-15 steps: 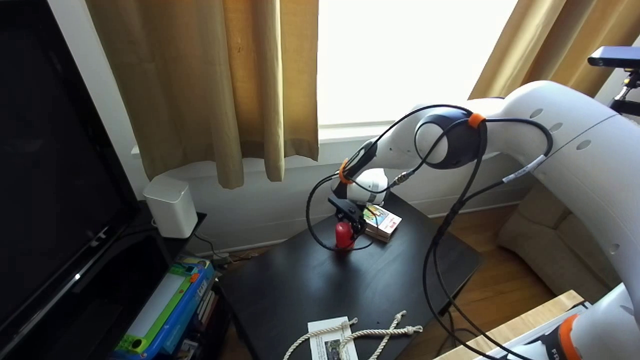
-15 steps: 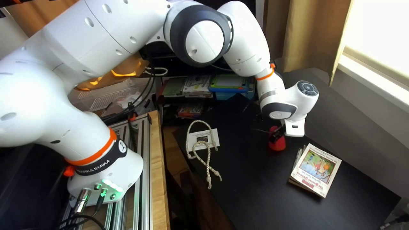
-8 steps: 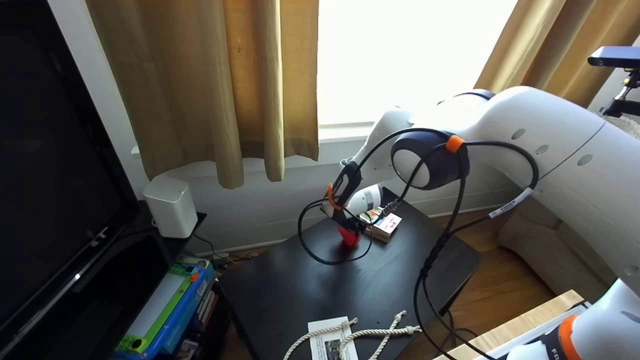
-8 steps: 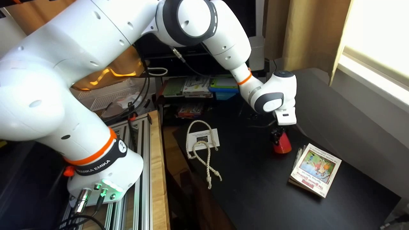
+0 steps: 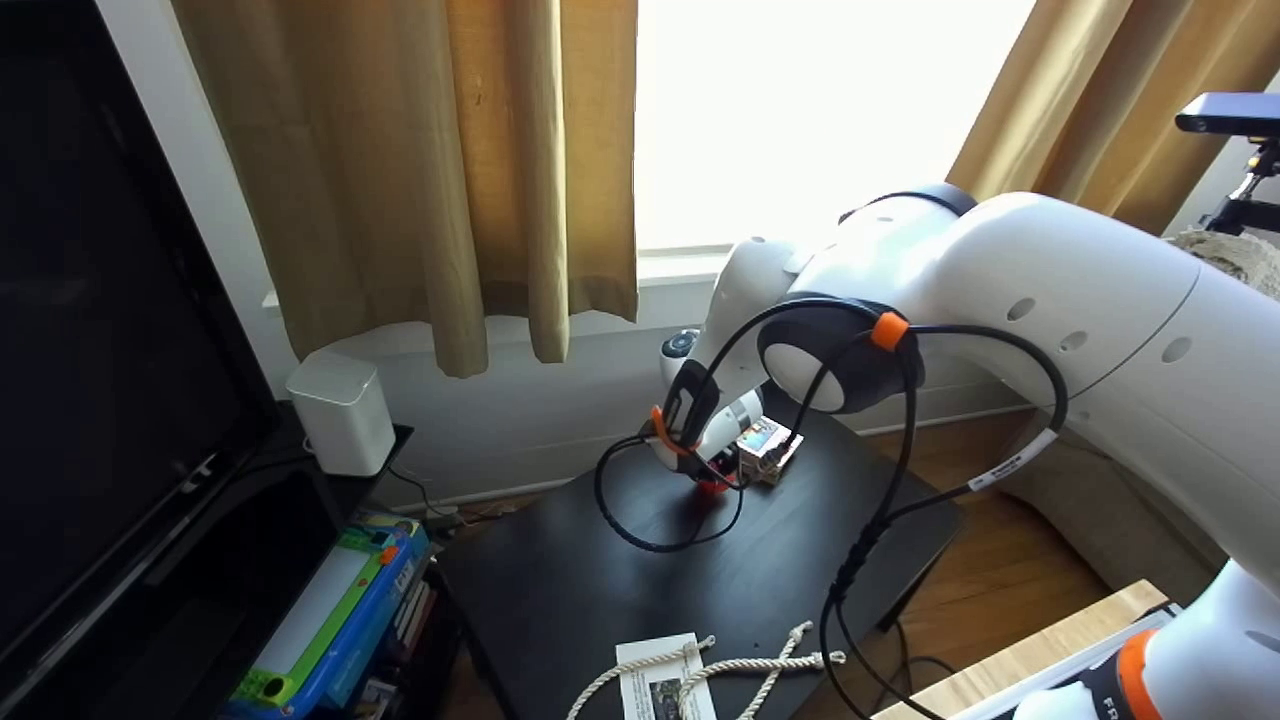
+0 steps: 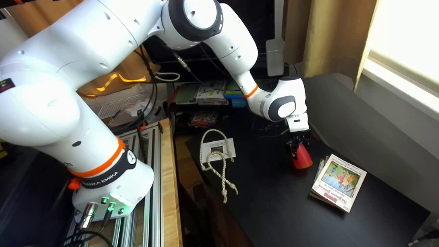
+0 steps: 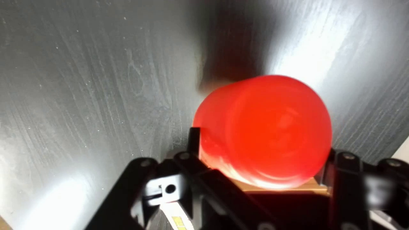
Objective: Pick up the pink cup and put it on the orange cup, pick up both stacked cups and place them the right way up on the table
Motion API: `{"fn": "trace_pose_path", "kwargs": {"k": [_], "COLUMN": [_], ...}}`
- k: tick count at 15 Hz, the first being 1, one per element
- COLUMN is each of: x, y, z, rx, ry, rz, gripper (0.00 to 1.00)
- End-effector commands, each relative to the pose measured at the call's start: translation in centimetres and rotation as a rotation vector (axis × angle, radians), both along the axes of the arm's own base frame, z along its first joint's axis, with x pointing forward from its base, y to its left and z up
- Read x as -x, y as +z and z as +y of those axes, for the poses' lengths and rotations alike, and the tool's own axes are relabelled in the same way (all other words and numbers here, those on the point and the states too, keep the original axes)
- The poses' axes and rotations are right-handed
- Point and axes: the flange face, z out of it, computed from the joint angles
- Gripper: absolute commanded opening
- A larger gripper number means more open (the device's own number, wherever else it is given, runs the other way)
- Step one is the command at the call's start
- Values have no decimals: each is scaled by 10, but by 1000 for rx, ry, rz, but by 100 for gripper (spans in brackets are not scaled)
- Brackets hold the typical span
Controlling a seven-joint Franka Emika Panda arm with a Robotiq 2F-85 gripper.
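Wrist view: the black two-fingered gripper (image 7: 262, 148) clamps the round reddish-pink plastic cup (image 7: 271, 124), which we see in an exterior view tilted over the square black table (image 6: 274, 202), left of pale rectangular paperbacks (image 6: 339, 182).

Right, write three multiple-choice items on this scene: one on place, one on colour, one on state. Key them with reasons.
1. Where does the rope lie?
A) On the books
B) Partly across a printed sheet
C) On the windowsill

2. What colour is the cup?
A) Red
B) Blue
C) White

3. How is the tool?
A) Wide open, away from the cup
B) Shut on nothing
C) Shut on the cup

1: B, its strands cross the sheet in both exterior views.
2: A, its wall and base show red in the wrist view.
3: C, the wrist view shows the cup held between its fingers.
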Motion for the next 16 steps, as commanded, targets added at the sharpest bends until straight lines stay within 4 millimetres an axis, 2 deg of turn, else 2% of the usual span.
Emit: {"fn": "trace_pose_path", "kwargs": {"k": [1, 2, 10, 16], "x": [11, 12, 12, 16], "y": [-8, -9, -4, 11], "z": [3, 3, -8, -34], "rx": [36, 35, 2, -148], "ry": [-7, -9, -29, -114], "rz": [6, 9, 30, 75], "gripper": [96, 100, 100, 100]}}
